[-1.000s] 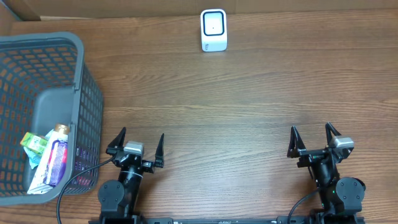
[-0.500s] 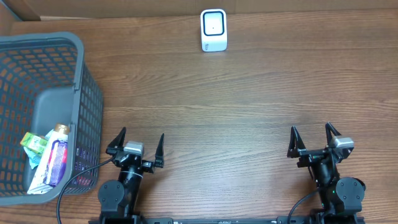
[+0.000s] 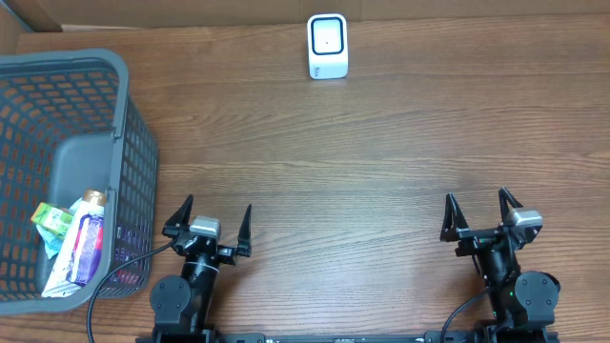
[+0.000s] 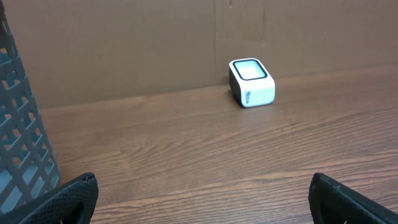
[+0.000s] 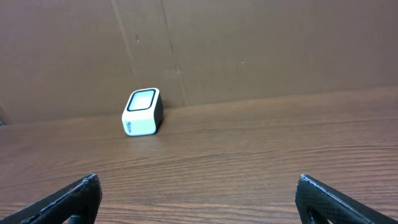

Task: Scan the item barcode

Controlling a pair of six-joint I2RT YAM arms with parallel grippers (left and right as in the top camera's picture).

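Overhead: left gripper (image 3: 218,204) and right gripper (image 3: 477,195) gape wide.

A grey lattice basket (image 3: 138,162), a white scanner (image 3: 327,46) (dark-rimmed window) and a brown wood-grain table (image 3: 381,143).

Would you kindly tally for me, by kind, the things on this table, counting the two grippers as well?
Basket: 1
Scanner: 1
Items in the basket: 2 clearly seen, a tube and a green packet; more may lie beneath them
Grippers: 2, left gripper and right gripper, both with jaws open
Total: 6
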